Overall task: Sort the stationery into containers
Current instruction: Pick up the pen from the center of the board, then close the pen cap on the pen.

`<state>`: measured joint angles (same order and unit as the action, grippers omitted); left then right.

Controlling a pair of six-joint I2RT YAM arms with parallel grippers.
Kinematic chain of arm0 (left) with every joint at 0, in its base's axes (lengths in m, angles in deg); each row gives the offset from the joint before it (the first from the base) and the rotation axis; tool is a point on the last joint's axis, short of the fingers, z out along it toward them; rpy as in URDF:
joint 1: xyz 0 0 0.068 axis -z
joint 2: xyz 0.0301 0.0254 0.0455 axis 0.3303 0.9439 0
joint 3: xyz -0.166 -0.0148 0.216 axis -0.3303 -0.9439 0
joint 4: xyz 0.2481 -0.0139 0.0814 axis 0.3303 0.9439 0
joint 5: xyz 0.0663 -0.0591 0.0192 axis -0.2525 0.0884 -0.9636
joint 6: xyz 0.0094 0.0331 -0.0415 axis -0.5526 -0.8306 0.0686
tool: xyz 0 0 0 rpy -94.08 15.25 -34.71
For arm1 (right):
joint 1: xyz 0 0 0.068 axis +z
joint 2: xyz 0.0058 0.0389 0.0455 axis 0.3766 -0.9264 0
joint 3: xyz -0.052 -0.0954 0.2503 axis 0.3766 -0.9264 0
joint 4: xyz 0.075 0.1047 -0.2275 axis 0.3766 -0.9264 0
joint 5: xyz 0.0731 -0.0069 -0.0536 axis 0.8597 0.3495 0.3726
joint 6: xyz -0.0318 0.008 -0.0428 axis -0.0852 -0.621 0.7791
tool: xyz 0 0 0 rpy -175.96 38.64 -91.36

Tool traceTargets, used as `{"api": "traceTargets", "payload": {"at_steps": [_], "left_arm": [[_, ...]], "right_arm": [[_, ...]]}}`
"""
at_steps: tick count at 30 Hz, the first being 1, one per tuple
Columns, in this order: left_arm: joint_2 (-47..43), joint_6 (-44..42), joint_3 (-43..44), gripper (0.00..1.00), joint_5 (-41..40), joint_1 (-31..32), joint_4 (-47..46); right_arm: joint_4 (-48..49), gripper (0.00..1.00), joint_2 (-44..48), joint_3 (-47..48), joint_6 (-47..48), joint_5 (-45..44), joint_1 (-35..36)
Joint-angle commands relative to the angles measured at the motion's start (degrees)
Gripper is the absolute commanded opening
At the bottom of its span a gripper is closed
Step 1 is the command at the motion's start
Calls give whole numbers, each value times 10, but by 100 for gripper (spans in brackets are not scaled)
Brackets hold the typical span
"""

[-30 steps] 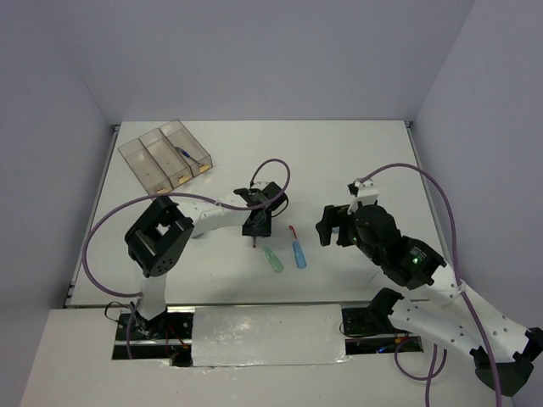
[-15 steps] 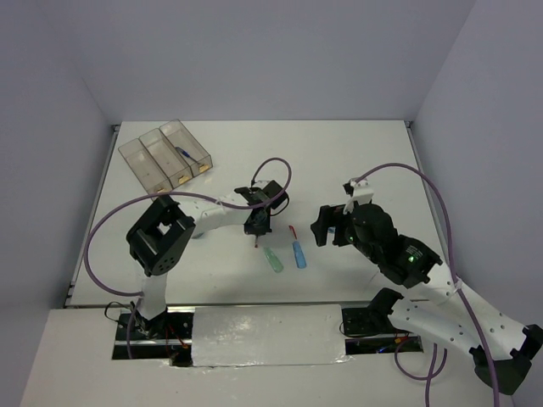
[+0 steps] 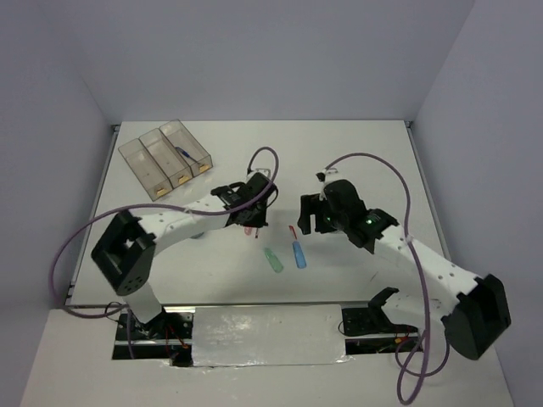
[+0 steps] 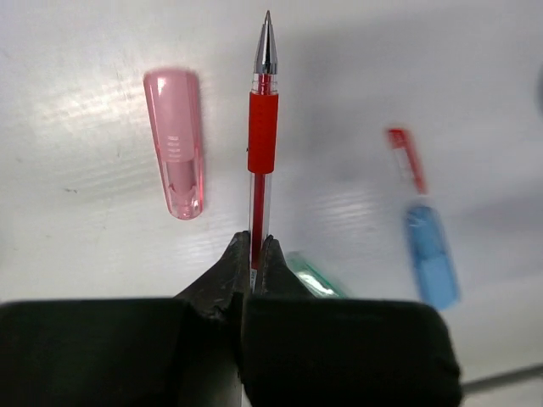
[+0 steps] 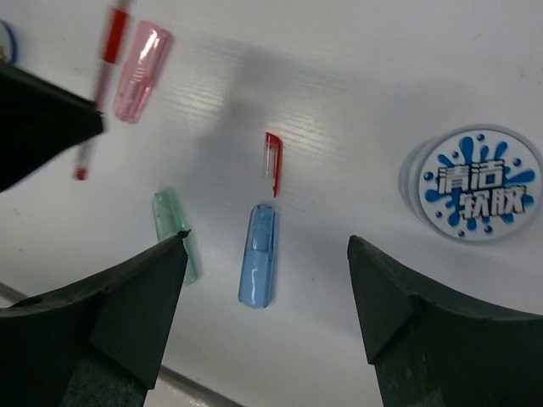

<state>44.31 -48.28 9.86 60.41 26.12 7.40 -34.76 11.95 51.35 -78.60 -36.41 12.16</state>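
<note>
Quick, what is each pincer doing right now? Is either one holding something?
Left pincer: closed on the red pen.
Right pincer: open, holding nothing.

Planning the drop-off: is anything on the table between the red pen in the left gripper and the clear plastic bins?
Yes, the pink highlighter. The left gripper is shut on the thin red pen, and the white table between it and the three joined clear plastic bins shows the highlighter close beside the pen.
</note>
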Motion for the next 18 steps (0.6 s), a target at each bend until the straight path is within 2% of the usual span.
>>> {"api": "traceTargets", "payload": {"at_steps": [1, 4, 7, 12, 18], "left_arm": [[-100, -32, 6, 0, 1, -1, -32], [-179, -33, -2, 0, -15, 0, -7], [-243, -42, -16, 0, -49, 0, 29], [-343, -82, -47, 0, -71, 0, 85], [-473, -125, -88, 0, -105, 0, 153]], "right_arm": [[44, 83, -82, 42, 17, 16, -2], [68, 74, -155, 55, 14, 21, -1], [63, 71, -228, 80, 17, 9, 3], [55, 71, -330, 133, 20, -2, 14], [51, 58, -402, 166, 23, -5, 24]]}}
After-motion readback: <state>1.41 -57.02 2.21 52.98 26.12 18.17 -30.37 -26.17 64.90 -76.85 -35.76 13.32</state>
